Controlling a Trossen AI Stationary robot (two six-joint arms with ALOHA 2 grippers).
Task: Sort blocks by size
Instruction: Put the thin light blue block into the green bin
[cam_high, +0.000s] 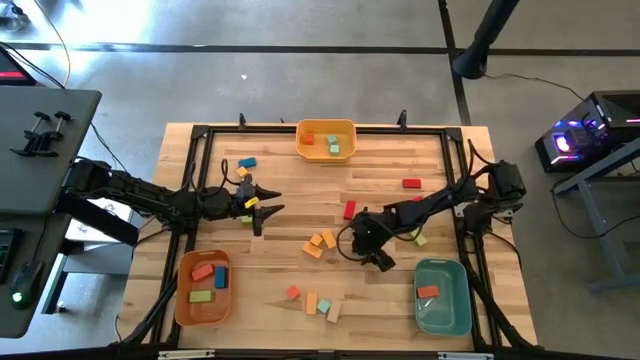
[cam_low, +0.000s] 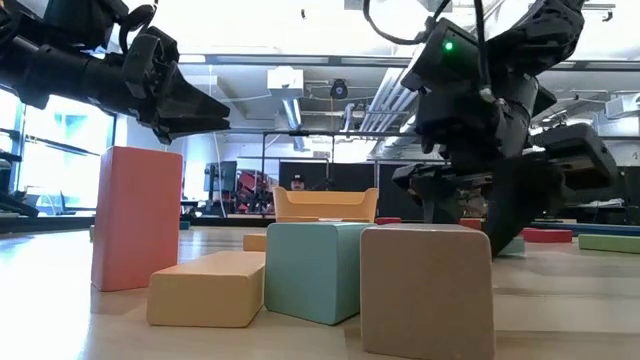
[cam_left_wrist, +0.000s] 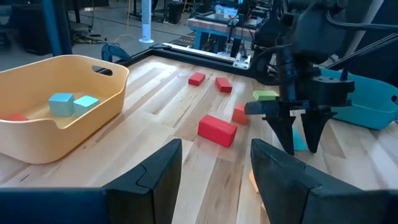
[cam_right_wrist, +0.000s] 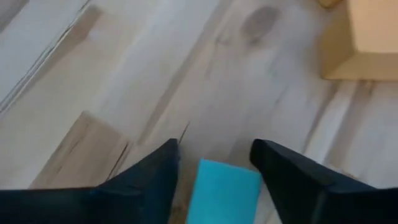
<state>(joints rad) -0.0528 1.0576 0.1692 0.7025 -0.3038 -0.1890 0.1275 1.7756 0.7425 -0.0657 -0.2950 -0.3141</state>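
Observation:
My right gripper (cam_high: 372, 255) points down at the table's middle right. Its open fingers stand on either side of a teal block (cam_right_wrist: 224, 190) that lies flat on the wood; the block also shows in the left wrist view (cam_left_wrist: 300, 142). My left gripper (cam_high: 265, 208) is open and empty, level above the table's left middle, and points toward the right. Loose blocks lie about: a red one (cam_high: 349, 209), an orange cluster (cam_high: 320, 243), a green one (cam_high: 421, 240), and a red (cam_high: 293, 293) and orange, teal and tan group (cam_high: 322, 306) near the front. My right gripper comes at the teal block (cam_right_wrist: 224, 190) from above, one finger on each side of it. I cannot tell whether the fingers touch it. The block lies on the table.
A yellow bin (cam_high: 326, 150) at the far edge holds several small blocks. An orange bin (cam_high: 182, 300) at the front left holds red, blue and green blocks. A teal bin (cam_high: 445, 315) at the front right holds a red one. Blue (cam_high: 247, 162) and red (cam_high: 411, 183) blocks lie farther back.

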